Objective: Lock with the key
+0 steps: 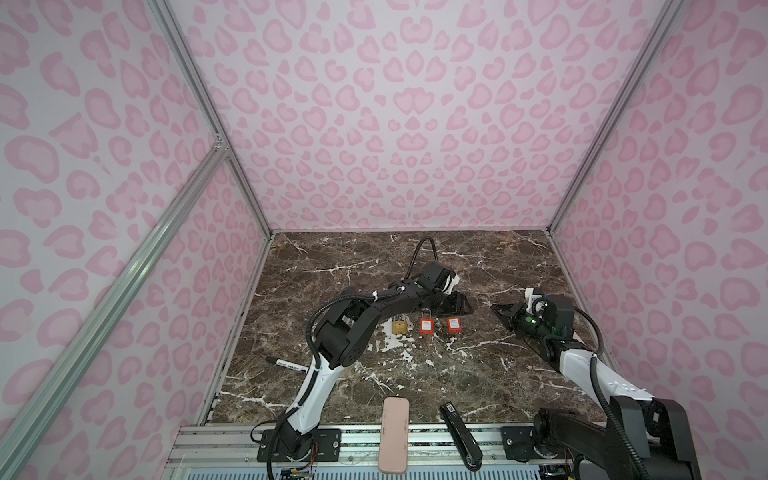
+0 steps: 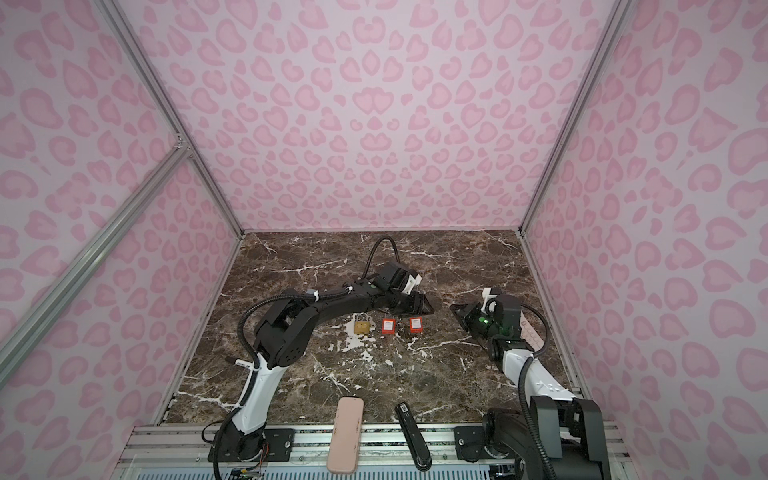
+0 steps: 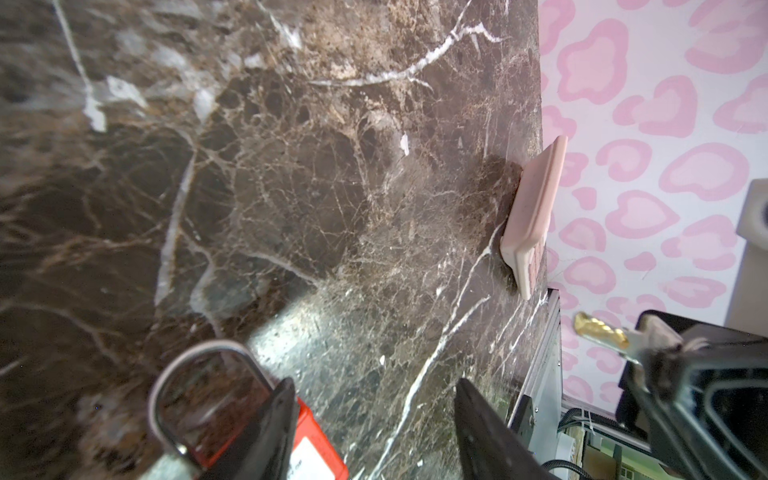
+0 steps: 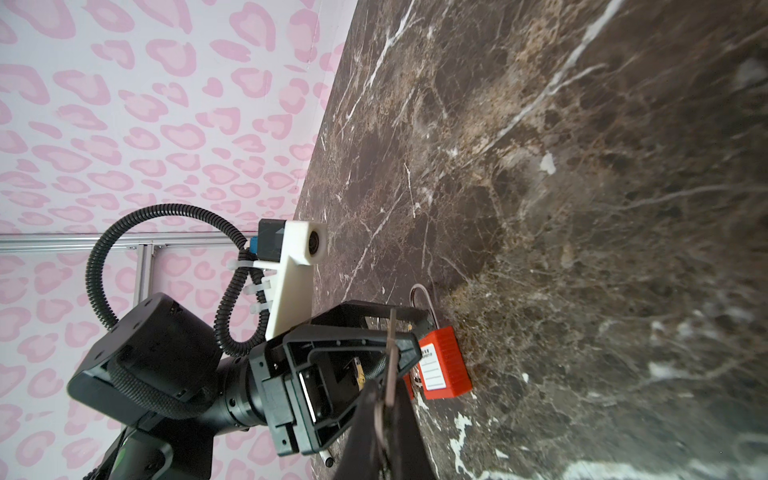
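Clutter, a pink case (image 1: 393, 434) and black stapler (image 1: 460, 436), lines the near table (image 1: 415, 395) edge, clear of the work. Mid-table, the left jaws hang half open and empty just beside a red padlock (image 4: 442, 363), probably to steady it; the right jaws, closed on the key (image 3: 600, 331), hold it toward the padlock. Bare marble lies beyond.

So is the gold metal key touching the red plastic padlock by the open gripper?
Apart. Left wrist view: the gold key sits in the right gripper, bare marble between it and the red padlock.
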Motion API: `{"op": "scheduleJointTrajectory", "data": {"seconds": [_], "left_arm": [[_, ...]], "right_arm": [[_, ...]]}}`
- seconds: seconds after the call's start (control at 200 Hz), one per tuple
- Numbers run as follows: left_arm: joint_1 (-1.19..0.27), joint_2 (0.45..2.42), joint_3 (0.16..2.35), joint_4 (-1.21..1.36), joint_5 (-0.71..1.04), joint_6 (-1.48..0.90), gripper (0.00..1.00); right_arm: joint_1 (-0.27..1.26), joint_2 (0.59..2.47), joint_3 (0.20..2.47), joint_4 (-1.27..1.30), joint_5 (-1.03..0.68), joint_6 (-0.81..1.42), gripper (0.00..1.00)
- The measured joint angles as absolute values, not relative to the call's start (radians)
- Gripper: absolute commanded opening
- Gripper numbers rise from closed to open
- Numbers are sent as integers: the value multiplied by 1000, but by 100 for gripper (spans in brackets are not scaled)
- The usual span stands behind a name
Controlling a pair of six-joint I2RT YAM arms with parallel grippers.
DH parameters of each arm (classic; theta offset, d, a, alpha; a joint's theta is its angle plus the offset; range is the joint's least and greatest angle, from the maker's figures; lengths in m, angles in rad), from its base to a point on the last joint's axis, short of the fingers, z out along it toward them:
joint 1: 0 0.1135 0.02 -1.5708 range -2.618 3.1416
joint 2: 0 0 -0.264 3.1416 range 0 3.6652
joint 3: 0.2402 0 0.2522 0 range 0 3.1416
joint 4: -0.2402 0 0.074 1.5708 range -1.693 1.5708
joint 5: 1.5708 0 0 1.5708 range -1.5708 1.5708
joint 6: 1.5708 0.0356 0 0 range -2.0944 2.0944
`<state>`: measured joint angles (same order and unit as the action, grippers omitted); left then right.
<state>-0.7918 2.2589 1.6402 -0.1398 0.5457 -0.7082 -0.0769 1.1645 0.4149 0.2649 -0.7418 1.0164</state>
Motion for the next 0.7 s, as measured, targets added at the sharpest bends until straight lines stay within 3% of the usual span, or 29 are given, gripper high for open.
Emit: {"op": "scheduleJointTrajectory", "data": {"seconds": [0.7], "left_arm": [[-794,2236,1612,-130,539,-715,62]], "right_arm": [[-77,1173,398,268,-745,1013,0]]}}
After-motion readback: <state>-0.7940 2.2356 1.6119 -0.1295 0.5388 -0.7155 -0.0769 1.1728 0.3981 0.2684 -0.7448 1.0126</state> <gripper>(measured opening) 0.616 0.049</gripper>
